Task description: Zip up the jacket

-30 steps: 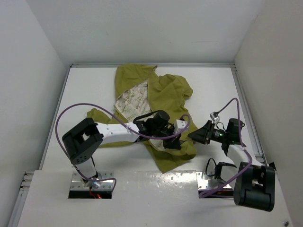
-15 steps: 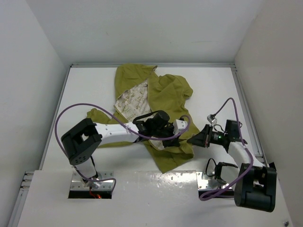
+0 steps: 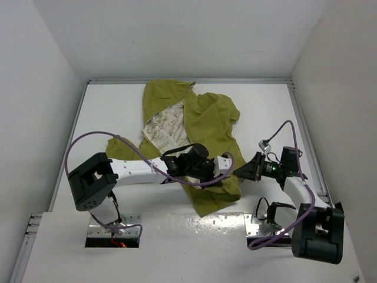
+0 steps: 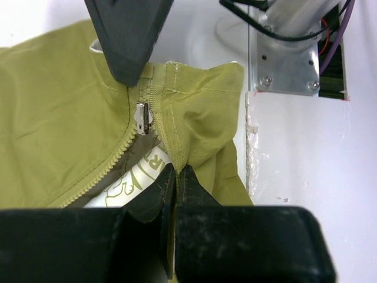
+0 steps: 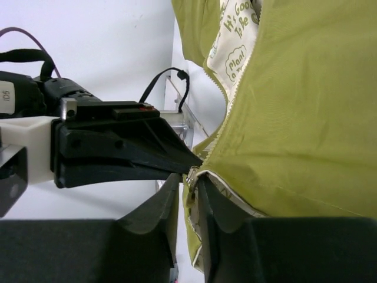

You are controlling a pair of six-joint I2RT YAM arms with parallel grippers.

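Since a second ago, my left arm had dropped its big elbow toward 8 o'clock. My right gripper had barely moved, still close to the cloth. The jacket lay open on the white table. Its hood was up at 12 o'clock and its bottom edge was down at 6 o'clock, near my two bases. The cream lining showed on the 9 o'clock side of the opening. My left gripper pointed toward 3 o'clock. Its fingers were pressed tight together on a fold of the green bottom edge, just beside the zipper. The little metal zipper slider sat at the very bottom of the teeth, right next to that fold. My right gripper pointed toward 9 o'clock and came nose to nose with my left one. Its fingers had only a thin gap between them, and the end of the zipper edge sat in that gap. I could not tell if they were really pinching it or only resting around it.
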